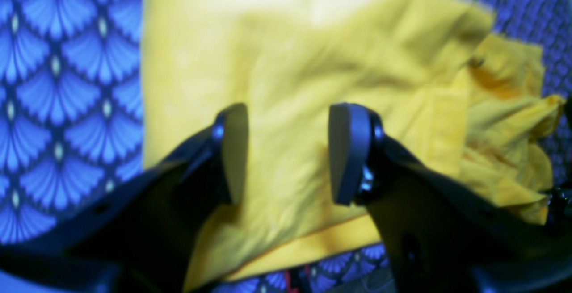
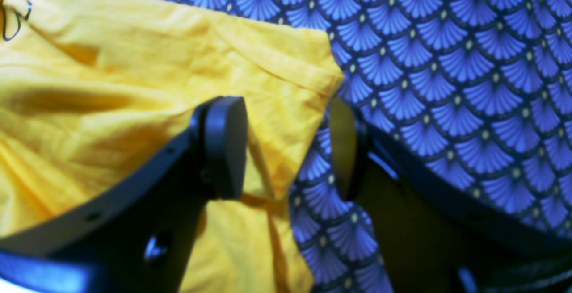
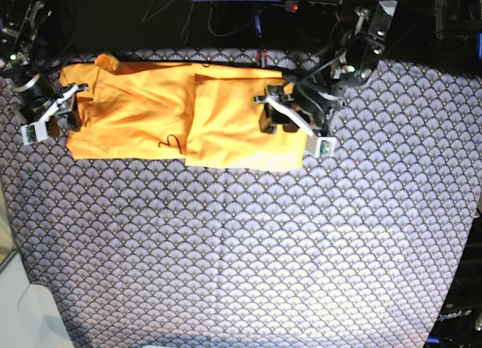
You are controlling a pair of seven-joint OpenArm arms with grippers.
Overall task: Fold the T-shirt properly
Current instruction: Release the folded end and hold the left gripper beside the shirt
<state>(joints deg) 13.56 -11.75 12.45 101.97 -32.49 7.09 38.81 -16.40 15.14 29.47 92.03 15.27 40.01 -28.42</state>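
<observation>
The T-shirt (image 3: 181, 122) lies stretched out flat across the 12 o'clock part of the surface (image 3: 241, 250), a long orange-yellow band running from 9 to 3 o'clock, with one layer folded over the other near its middle. The surface is covered by a navy cloth (image 3: 301, 273) with a white fan-scale pattern, which shows on all sides of the garment.

The left hand (image 1: 286, 150) hangs over the shirt's 3 o'clock end with its jaws part open; only wrinkled yellow fabric shows between the pads, and nothing is gripped. A bunched fold of the shirt sits just beside it at 3 o'clock in the left wrist view.

The right hand (image 2: 288, 150) is at the shirt's 9 o'clock end, jaws also part open, straddling a hemmed edge of the shirt: one pad over the fabric, the other over the patterned cloth.

Dark cables (image 3: 226, 16) cross the 12 o'clock background behind the surface.
</observation>
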